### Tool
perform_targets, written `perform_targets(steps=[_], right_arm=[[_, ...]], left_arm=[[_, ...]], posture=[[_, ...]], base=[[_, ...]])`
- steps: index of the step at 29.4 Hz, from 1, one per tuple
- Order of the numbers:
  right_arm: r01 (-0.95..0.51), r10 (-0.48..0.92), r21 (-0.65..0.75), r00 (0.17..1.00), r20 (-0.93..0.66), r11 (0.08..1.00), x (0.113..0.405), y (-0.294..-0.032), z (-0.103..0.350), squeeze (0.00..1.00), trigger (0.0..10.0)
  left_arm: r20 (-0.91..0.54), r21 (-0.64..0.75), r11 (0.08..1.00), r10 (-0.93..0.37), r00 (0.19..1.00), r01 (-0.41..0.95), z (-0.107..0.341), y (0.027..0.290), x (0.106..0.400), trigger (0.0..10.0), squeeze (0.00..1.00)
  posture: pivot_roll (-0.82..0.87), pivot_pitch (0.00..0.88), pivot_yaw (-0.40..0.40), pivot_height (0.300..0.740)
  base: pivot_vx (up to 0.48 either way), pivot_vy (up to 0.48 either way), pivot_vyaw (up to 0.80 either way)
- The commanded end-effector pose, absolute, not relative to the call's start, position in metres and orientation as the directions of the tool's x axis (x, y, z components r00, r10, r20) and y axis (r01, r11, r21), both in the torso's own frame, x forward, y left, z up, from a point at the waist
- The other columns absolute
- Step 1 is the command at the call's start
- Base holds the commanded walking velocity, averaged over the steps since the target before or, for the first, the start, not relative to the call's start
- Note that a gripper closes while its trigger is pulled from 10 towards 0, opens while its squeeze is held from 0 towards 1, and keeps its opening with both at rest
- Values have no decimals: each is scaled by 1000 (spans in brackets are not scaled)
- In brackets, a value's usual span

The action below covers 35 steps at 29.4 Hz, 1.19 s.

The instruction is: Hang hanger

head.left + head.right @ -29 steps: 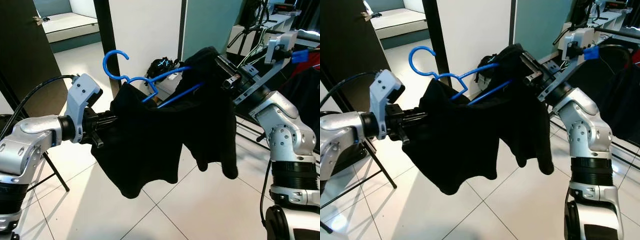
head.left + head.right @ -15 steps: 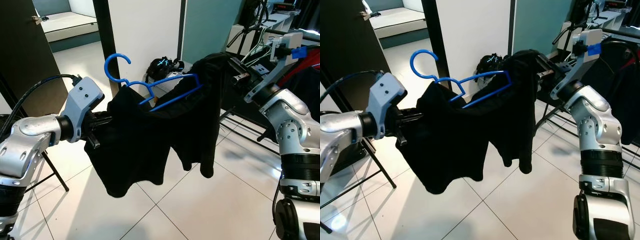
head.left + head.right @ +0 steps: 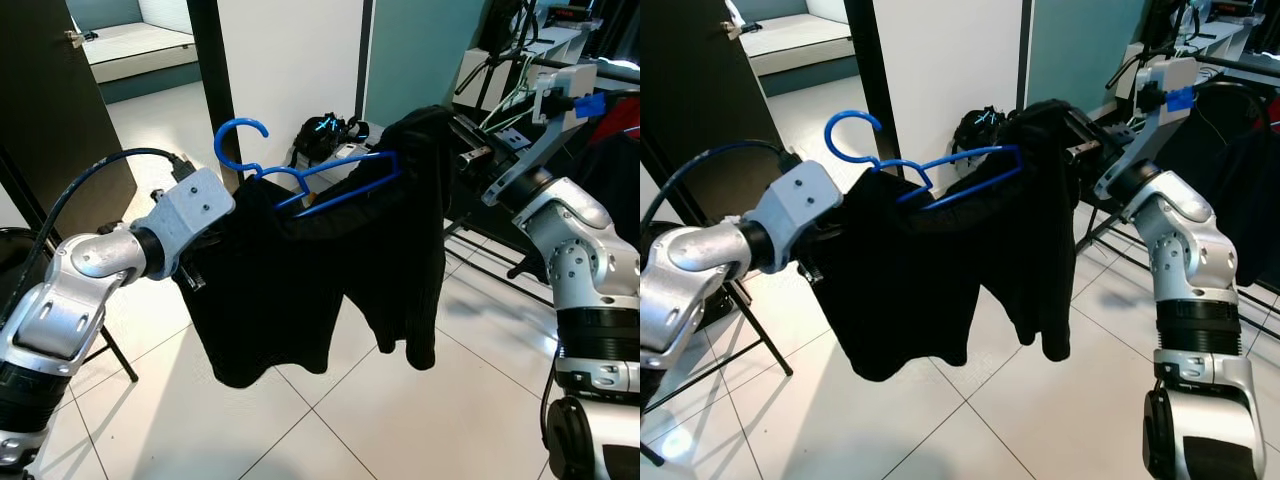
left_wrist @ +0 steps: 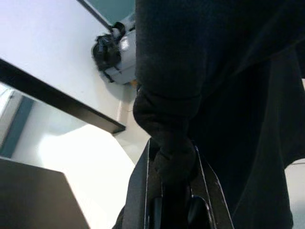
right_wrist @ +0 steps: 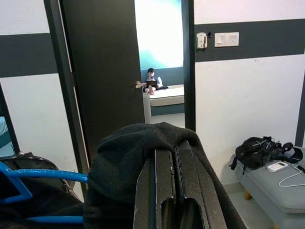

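A black garment (image 3: 300, 280) hangs stretched between my two grippers at chest height. A blue plastic hanger (image 3: 217, 143) sits inside its top edge, hook sticking up at the left and bar tilted up to the right. My left gripper (image 4: 174, 191) is shut on a bunched fold of the cloth at the garment's left side; in the eye views its dark fingers partly show against the cloth. My right gripper (image 5: 169, 191) is shut at the garment's upper right corner (image 3: 425, 125), with the black cloth draped over its fingers.
A black door frame (image 3: 205, 60) and white wall stand behind. A dark bag (image 3: 322, 130) lies on a grey bench. Black stand legs (image 3: 112, 352) are at my left, a rack with dark and red clothes (image 3: 615, 125) at my right. A person (image 5: 151, 81) sits far off.
My left arm has rolled its wrist and moved right, bringing the garment's left side closer in. My right gripper moved right and down a second ago, then barely shifted. The hanger sits flatter.
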State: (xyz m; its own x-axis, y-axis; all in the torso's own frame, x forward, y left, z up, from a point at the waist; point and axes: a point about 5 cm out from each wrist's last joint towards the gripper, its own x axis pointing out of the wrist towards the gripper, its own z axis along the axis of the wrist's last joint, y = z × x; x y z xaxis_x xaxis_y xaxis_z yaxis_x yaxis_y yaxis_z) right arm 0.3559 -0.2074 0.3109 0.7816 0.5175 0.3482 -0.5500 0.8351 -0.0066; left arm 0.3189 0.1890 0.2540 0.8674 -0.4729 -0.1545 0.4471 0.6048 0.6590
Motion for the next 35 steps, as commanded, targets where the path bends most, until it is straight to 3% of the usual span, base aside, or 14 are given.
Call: perform_targets(steps=[1, 8, 18, 26, 28, 29, 35], right_arm=[[-530, 500, -45, 765, 407, 847, 353, -214, 329, 0, 0], [-485, 464, -47, 797, 386, 873, 352, -232, 324, 0, 0], [-462, 444, -40, 819, 363, 886, 352, -241, 316, 0, 0], [-560, 506, -23, 730, 459, 828, 354, -205, 336, 0, 0], [-560, 506, -23, 730, 459, 828, 354, -205, 336, 0, 0], [-613, 547, -26, 685, 481, 790, 355, -184, 341, 0, 0], [-675, 598, -30, 630, 495, 737, 354, -160, 343, 0, 0]], left_arm=[[-166, 697, 604, -390, 906, 388, 256, 208, 321, 0, 0], [-139, 681, 640, -365, 921, 356, 269, 231, 315, 0, 0], [-155, 700, 601, -400, 903, 386, 275, 235, 310, 0, 0], [-233, 646, 542, -530, 815, 537, 241, 186, 311, 0, 0], [-233, 646, 542, -530, 815, 537, 241, 186, 311, 0, 0], [-258, 626, 525, -558, 789, 577, 229, 171, 311, 0, 0], [-277, 611, 516, -572, 773, 600, 220, 160, 312, 0, 0]], posture=[[34, 10, -9, 735], [37, 12, -12, 735], [42, 13, -14, 735], [34, 2, -6, 735], [34, 2, -6, 735], [33, 0, -2, 735], [35, 0, 0, 735]], base=[[0, 0, 0], [0, 0, 0], [0, 0, 0], [0, 0, 0], [0, 0, 0], [0, 0, 0], [0, 0, 0]])
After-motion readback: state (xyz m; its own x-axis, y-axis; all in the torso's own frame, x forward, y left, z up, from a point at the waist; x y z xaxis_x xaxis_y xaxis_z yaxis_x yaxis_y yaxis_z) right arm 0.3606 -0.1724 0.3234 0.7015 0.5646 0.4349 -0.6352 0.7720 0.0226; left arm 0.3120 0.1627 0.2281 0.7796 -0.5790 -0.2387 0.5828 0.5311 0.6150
